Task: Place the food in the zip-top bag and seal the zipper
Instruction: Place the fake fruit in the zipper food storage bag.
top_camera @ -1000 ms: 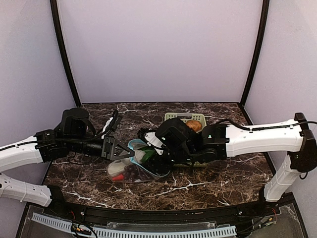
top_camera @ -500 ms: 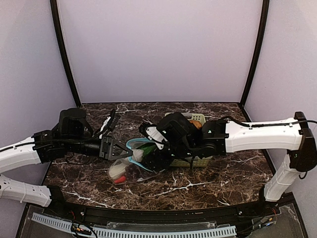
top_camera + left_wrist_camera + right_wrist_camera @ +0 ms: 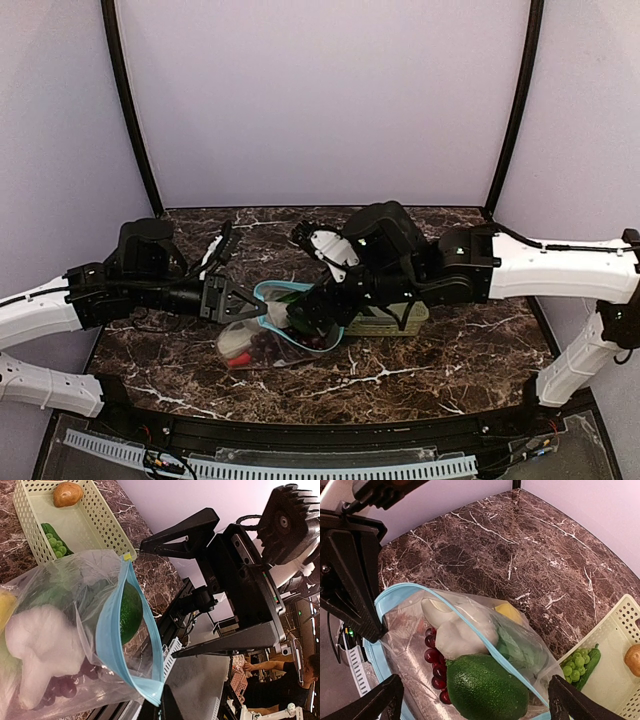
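The clear zip-top bag (image 3: 415, 645) lies on the marble with its mouth held open. My left gripper (image 3: 162, 702) is shut on one end of the teal zipper (image 3: 112, 645). Inside the bag are a white bulb (image 3: 460, 630), purple grapes (image 3: 435, 667), a yellow lemon (image 3: 509, 612), a leafy green (image 3: 520, 647) and a dark green rounded piece (image 3: 487, 687) at the mouth. My right gripper (image 3: 477, 702) hangs wide open just above that green piece, holding nothing. In the top view the right gripper (image 3: 312, 312) sits over the bag (image 3: 260, 345).
A pale green lattice basket (image 3: 615, 680) stands right of the bag, holding a brown potato (image 3: 633, 659) and green pieces (image 3: 576, 665). In the top view my right arm covers most of the basket (image 3: 410, 318). The left gripper's black body (image 3: 350, 580) is close beside the bag mouth.
My right gripper has opened wide and risen back to the right, out of the bag mouth. The dark green piece now lies free in the mouth. The left gripper keeps its hold.
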`<state>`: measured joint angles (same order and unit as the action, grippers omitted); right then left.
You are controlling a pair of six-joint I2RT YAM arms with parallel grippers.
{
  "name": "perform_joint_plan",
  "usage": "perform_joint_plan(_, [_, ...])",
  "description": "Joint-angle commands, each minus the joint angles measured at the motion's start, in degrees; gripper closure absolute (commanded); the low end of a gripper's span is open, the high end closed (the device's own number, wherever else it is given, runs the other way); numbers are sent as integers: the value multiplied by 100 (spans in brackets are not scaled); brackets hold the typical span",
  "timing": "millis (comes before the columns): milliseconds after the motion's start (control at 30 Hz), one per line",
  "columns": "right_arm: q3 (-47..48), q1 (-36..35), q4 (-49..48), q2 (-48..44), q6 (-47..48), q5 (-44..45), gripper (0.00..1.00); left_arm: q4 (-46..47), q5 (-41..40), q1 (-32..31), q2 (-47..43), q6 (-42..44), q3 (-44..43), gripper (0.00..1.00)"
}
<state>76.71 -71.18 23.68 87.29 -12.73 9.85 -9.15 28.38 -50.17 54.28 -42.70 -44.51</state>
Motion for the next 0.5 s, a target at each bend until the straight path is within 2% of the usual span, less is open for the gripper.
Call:
perform_joint_plan(0, [-74,18,-179,-314,-109,-74,1,106,-6,-36,-179,6,30,99])
perform_joint_plan(200, [-462,367,-154,-848,-156,-26,2,58,3,-36,-196,-11,-2,99])
perform_joint_plan(467, [-1868,1360,-652,-1783,104,-922,8,-93,-127,-36,-266,-49,-53,99])
